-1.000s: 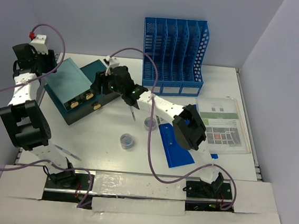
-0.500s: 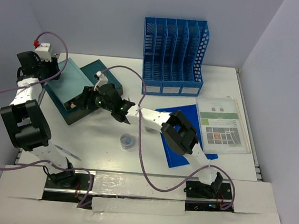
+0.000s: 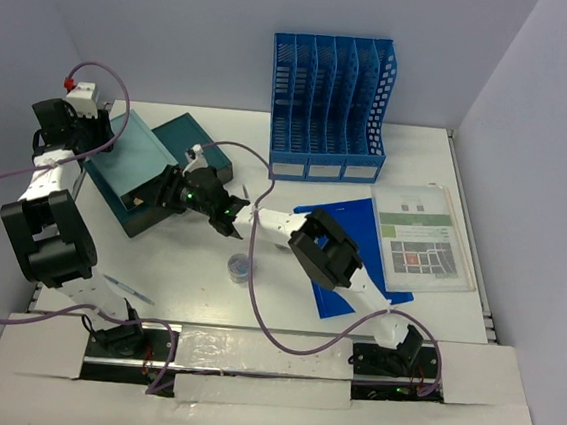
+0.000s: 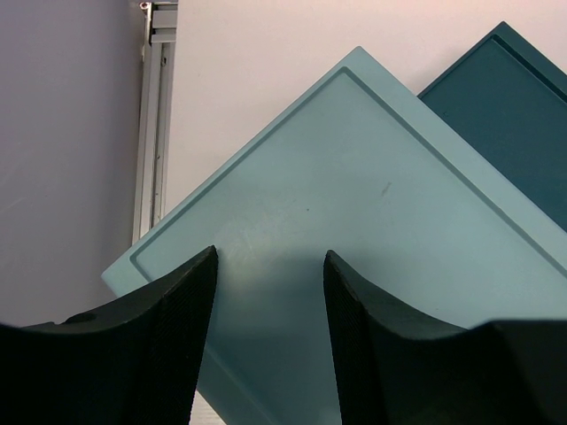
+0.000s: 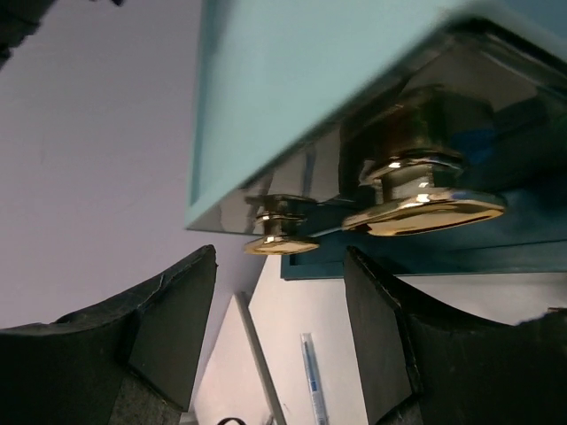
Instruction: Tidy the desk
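On the white desk [image 3: 188,264] stands a dark teal box [image 3: 181,178] with a light teal lid [image 3: 128,152]. My left gripper [image 3: 78,131] hovers over the lid's back-left corner. In the left wrist view that gripper [image 4: 268,266] is open, and the lid [image 4: 354,195] fills the space beyond its fingers. My right gripper [image 3: 161,193] reaches across to the box's front side. It [image 5: 279,266] is open and holds nothing, facing the lid's small gold clasp [image 5: 282,239] and a larger gold clasp [image 5: 425,208].
A small round container [image 3: 241,267] sits mid-desk. A blue folder [image 3: 349,264] and a printed sheet [image 3: 424,236] lie to the right, and a blue file rack [image 3: 329,101] stands at the back. A pen [image 3: 121,287] lies near the front left, also below the right fingers [image 5: 314,381].
My right arm has swung left and down, bringing its gripper to the box's front with the clasps. A second small container seen earlier is now covered by that arm. The left gripper has barely shifted.
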### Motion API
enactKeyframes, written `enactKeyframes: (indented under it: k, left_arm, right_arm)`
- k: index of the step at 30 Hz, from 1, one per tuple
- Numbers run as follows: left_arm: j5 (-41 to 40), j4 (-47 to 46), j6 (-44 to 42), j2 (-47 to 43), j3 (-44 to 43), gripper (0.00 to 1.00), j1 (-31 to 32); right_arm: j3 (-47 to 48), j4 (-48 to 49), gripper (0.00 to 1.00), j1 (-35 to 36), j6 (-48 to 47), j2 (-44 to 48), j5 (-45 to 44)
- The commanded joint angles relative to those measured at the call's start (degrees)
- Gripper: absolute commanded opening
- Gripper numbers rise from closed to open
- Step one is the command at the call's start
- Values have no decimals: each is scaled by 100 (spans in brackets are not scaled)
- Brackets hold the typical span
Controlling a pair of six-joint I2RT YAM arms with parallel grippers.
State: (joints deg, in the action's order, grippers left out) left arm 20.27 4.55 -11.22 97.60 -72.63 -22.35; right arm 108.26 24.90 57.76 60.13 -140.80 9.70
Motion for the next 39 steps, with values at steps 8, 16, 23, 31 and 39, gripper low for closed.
enactKeyframes:
  k: [8, 16, 23, 31, 39]
  left_arm:
    - [151, 97, -13, -33, 232, 58, -40]
    - [135, 82, -38, -22, 293, 57, -41]
    - [118, 108, -91, -48, 319, 57, -33]
    - [106, 85, -152, -98, 407, 57, -33]
    - [81, 99, -171, -83, 425, 57, -34]
  right_arm:
    - [413, 522, 65, -1, 421, -286, -47]
    - [460, 656, 63, 8, 587, -440, -214]
    - [530, 798, 47, -1, 587, -510, -329]
    - [369, 1005, 19, 13, 546, -412, -196]
    - [-529, 1302, 15, 70, 133, 314, -67]
